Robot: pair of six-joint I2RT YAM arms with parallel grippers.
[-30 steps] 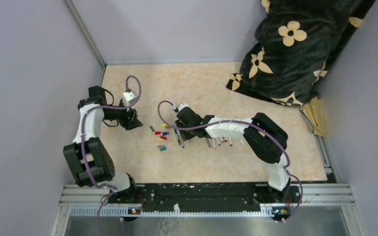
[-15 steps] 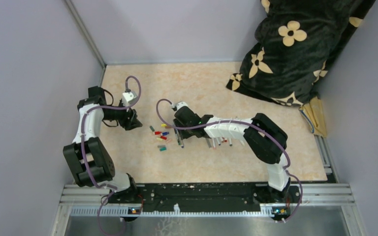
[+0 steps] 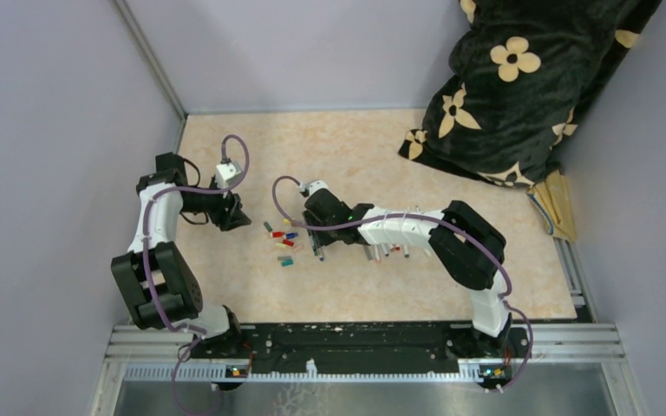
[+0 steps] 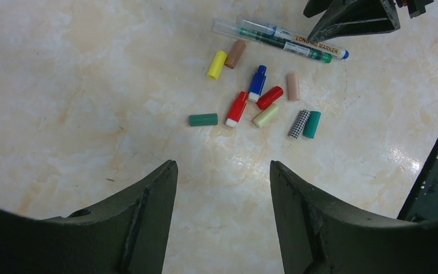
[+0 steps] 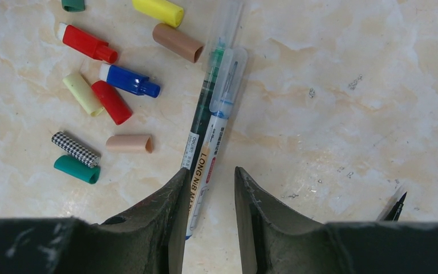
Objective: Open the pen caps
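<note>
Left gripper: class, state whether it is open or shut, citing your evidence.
Open. The left gripper holds nothing: in its wrist view its fingers stand well apart, only bare table between them.

The right end effector is standing with its jaws partly apart, above the near end of two pens. These are lying side by side on the marbled bench, one green-inked, one labelled LONG NIB MARKER, both wearing clear caps. Loose pen caps are lying scattered to their left: yellow, brown, red, blue, pale green, beige, chequered, teal. A black pen tip is showing at the lower right.
</note>
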